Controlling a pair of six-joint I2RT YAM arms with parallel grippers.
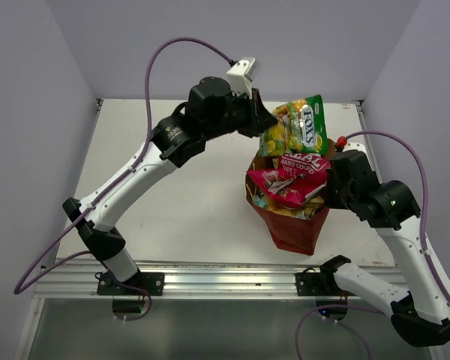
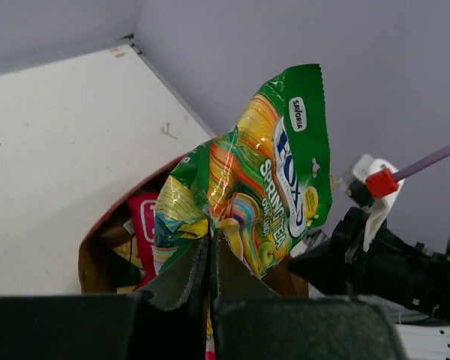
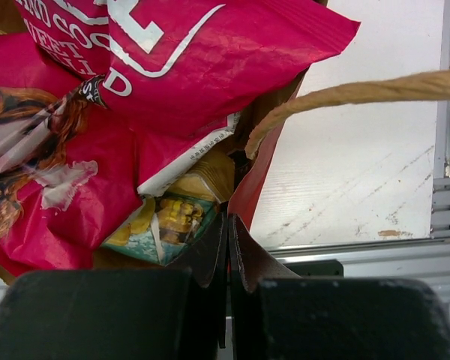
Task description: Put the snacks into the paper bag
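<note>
The reddish-brown paper bag (image 1: 294,229) stands at the table's right middle, stuffed with snacks. A pink-red "REAL" packet (image 1: 289,184) sticks out of its top, and a tan-and-teal packet (image 3: 165,221) shows under it. My left gripper (image 1: 264,121) is shut on the left edge of the green-yellow packet (image 1: 296,124) and holds it just above the bag's far side. In the left wrist view the packet (image 2: 262,172) rises from the closed fingertips (image 2: 199,259) over the bag mouth (image 2: 97,262). My right gripper (image 3: 229,225) is shut on the bag's red wall (image 3: 259,187), under a twisted handle (image 3: 360,94). The other packets are partly hidden.
An aluminium rail (image 1: 225,281) runs along the near table edge. Grey walls close in behind and on both sides. Purple cables loop over both arms. The right arm (image 2: 382,262) sits close to the held packet.
</note>
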